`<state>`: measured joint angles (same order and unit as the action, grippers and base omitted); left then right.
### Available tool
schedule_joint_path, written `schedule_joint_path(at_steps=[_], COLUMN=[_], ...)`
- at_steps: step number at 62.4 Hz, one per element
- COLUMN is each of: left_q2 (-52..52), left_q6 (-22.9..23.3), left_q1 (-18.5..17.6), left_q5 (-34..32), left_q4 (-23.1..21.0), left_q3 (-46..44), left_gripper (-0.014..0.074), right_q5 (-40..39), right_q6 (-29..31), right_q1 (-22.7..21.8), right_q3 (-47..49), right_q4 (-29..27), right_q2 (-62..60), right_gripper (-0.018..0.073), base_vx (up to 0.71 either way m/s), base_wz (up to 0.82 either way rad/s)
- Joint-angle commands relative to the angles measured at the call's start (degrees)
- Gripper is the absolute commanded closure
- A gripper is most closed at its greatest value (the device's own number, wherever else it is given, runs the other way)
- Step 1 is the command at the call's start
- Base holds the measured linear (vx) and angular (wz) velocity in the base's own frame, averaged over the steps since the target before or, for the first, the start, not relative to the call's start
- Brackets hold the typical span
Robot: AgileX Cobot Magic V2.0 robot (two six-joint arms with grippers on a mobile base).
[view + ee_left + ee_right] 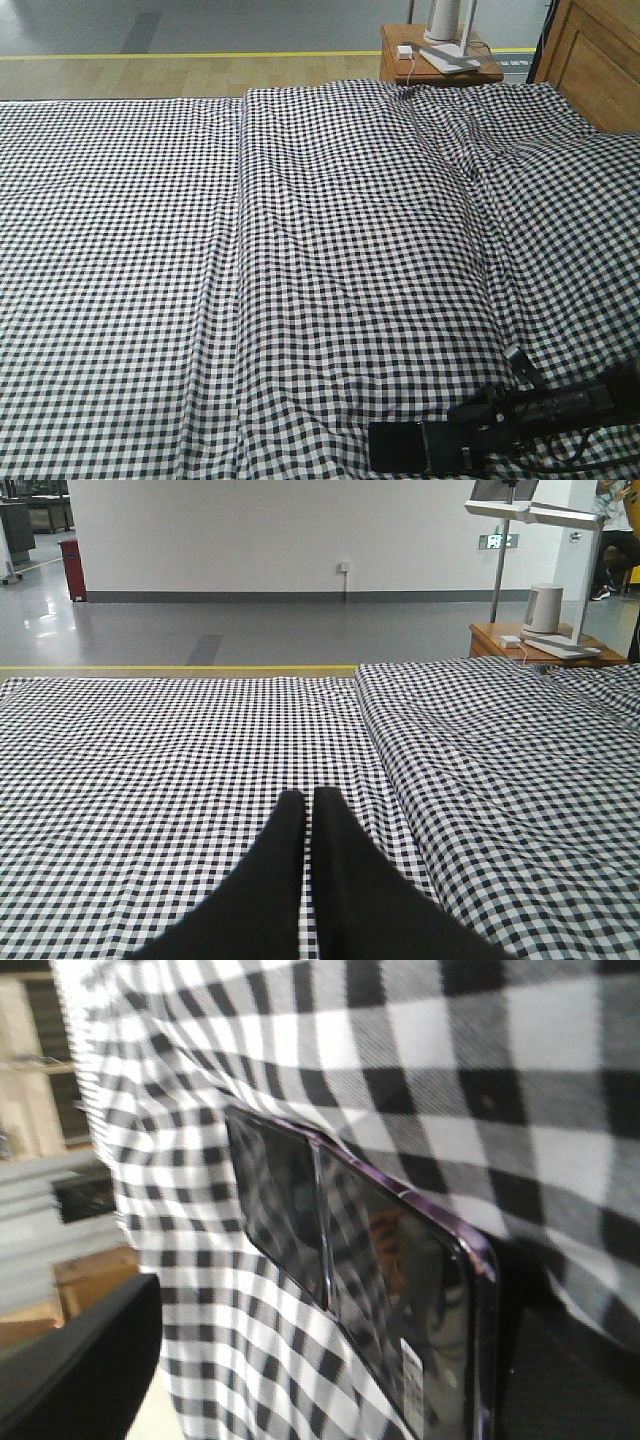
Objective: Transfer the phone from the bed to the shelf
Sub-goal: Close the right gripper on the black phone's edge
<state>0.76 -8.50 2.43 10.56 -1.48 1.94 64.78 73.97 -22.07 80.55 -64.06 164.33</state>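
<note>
Phone (410,446) lies flat on the bed (300,250), towards its near right side, long axis pointing at my right arm (575,400), the nearer one. My right fingers (80,1360) are apart, flanking the slab, not clamped. My left fingers (290,840) are together, well away.

1. Open room is offered above most of the bed (300,250); only low folds (240,230) are raised.
2. The far right corner is closed by a bedside table (482,72) and wooden panel (590,55).
</note>
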Motion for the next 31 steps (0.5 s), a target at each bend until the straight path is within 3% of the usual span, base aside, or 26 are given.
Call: schedule_joint_path(at_steps=[1, 31], left_q2=[0.77, 0.77], left_q6=[0.33, 0.33], left_q1=[-0.2, -0.2], left_q5=[-4.15, -4.15], left_q4=[-0.52, -0.52], left_q3=[-1.22, -1.22], left_gripper=[0.0595, 0.0595], right_q5=[7.09, 8.49], right_q6=[1.6, 3.7], right_q1=[-0.22, 0.11], right_q3=[0.53, 0.53], right_q4=[-2.39, -3.87], right_q2=[-2.11, 2.19], right_gripper=[-0.0035, -0.0035], base_vx=[0.0, 0.0], base_wz=[0.0, 0.0])
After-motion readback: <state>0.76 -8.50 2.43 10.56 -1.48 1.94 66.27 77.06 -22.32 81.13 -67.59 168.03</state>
